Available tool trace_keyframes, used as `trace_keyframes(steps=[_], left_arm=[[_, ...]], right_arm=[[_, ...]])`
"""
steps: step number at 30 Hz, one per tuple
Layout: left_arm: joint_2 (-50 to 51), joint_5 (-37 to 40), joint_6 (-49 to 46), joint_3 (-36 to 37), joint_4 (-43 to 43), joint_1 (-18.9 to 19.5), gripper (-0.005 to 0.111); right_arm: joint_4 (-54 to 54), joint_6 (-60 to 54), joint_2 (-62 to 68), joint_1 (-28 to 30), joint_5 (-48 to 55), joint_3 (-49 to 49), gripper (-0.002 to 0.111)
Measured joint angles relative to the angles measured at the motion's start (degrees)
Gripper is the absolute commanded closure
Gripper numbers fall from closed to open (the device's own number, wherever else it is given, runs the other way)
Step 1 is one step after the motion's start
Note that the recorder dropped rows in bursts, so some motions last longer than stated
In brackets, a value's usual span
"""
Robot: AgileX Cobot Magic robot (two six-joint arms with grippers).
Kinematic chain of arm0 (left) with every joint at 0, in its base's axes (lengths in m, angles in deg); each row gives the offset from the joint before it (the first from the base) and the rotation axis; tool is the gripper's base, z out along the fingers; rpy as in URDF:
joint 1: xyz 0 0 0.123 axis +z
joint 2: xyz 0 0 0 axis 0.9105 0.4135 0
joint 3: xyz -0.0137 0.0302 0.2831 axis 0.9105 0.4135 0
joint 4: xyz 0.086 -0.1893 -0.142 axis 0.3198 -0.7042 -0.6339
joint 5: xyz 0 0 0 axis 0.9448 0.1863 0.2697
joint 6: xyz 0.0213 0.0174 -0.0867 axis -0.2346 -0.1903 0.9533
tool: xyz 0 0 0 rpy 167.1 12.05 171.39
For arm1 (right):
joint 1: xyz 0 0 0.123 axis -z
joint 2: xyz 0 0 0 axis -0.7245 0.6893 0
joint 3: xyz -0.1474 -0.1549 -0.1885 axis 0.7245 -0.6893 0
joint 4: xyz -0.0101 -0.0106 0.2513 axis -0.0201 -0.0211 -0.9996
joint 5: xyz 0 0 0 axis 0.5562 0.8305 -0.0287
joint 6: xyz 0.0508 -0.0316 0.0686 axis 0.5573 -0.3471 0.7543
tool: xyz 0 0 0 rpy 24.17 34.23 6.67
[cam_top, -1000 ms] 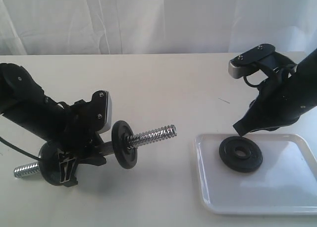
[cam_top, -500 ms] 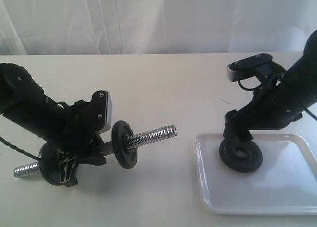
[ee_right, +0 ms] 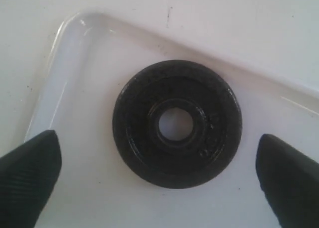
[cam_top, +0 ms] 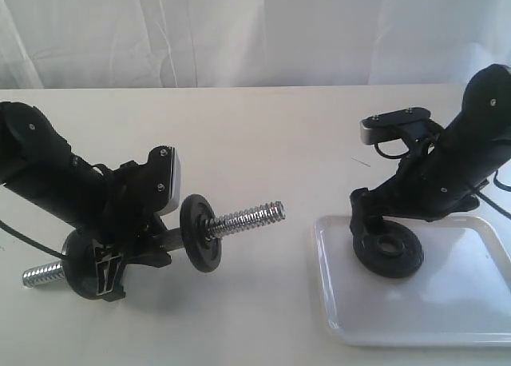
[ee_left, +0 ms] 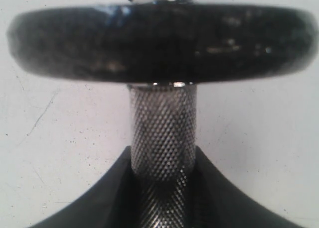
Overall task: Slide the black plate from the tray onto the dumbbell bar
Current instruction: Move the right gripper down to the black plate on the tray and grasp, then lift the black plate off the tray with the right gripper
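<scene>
The black plate (ee_right: 177, 124) is lying flat inside the tray (ee_right: 65, 54), near one rounded corner, with its centre hole facing up. In the exterior view the tray (cam_top: 447, 318) is sitting on the white table (cam_top: 263, 142) at the right side of the scene.

The right gripper (ee_right: 159, 183) is standing released, with its jaws spread wide. Its fingertips (ee_right: 30, 178) are flanking the black plate on two opposite sides, and a clear gap is showing between each tip and the plate rim. In the exterior view the right gripper (cam_top: 374, 222) is reaching down over the plate's far-left edge. Whether the tips are touching the tray floor cannot be told from that angle.

The left gripper (cam_top: 132, 242) is clenching the dumbbell bar (cam_top: 247, 216) at its knurled middle section and is holding it nearly level above the table. The bar's free threaded end is pointing toward the tray, well apart from it.

A second black disc (cam_top: 198, 232) is sitting on the bar just beside the left gripper, on the tray side. A third black disc (cam_top: 80, 274) is sitting on the opposite side, partly hidden behind the gripper. The short chrome end is protruding past it.
</scene>
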Motion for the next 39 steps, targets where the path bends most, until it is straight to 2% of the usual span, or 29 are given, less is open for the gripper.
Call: trace_keyframes(steps=[16, 39], left_arm=[[0.00, 0.00, 0.00, 0.00, 0.00, 0.00, 0.107], [0.00, 0.00, 0.00, 0.00, 0.00, 0.00, 0.107]], right_arm=[[4.77, 11.50, 10.03, 0.00, 10.97, 9.67, 0.004], [5.74, 12.03, 15.83, 0.00, 10.94, 10.89, 0.004]])
